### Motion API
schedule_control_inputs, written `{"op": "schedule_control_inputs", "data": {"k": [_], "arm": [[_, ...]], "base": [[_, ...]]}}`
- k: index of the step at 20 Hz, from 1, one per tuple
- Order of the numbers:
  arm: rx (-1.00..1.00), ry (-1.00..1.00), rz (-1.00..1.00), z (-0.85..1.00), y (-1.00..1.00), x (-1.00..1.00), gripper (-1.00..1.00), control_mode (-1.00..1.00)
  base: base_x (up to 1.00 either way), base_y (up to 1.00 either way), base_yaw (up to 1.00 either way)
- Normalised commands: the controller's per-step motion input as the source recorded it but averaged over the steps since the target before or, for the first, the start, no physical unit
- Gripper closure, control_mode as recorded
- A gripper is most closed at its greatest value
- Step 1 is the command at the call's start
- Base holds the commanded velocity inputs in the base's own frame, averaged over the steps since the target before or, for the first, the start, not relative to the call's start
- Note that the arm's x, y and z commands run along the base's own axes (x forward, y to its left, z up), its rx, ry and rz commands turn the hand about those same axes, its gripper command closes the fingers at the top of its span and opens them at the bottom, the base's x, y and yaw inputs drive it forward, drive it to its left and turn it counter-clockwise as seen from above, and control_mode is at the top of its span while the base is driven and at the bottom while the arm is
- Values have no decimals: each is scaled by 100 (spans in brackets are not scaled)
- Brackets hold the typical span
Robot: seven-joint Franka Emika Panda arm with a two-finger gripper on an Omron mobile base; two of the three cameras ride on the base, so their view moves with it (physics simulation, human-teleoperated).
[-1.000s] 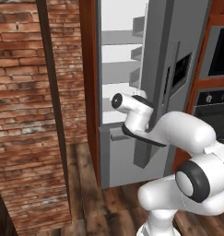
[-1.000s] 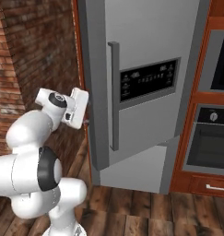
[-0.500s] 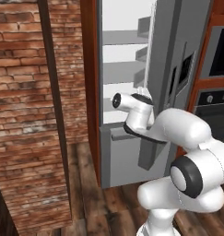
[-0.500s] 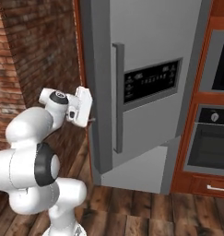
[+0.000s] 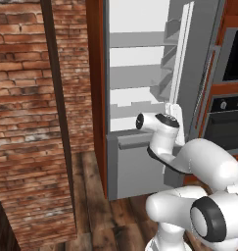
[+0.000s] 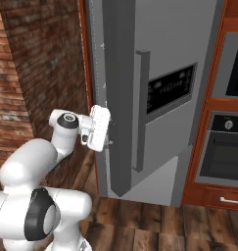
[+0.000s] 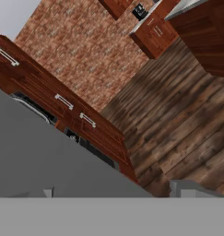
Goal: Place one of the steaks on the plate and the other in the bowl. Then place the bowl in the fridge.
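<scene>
Over the last second the fridge (image 5: 140, 73) door (image 6: 159, 93) swung further open: left base view went from a partly screened interior to more of the bare pale shelves, still partly screened. Gripper (image 6: 109, 128) sat against the door's inner edge; its jaws were hidden behind the hand, so width could not be read, and nothing appeared to be held. No bowl, plate or steaks were visible. Judgement: fridge was being opened, ready to take the bowl; the placement itself remained undone.
</scene>
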Motion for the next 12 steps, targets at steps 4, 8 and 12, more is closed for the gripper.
{"op": "schedule_control_inputs", "data": {"k": [4, 8, 12], "arm": [[-6, 6, -8, 0, -100, -92, -100, -100], [-5, 5, -9, 0, -100, -90, -100, -100], [-4, 7, -13, -6, -100, -60, -100, -100]], "base": [[0, 0, 0], [0, 0, 0], [0, 0, 0]]}}
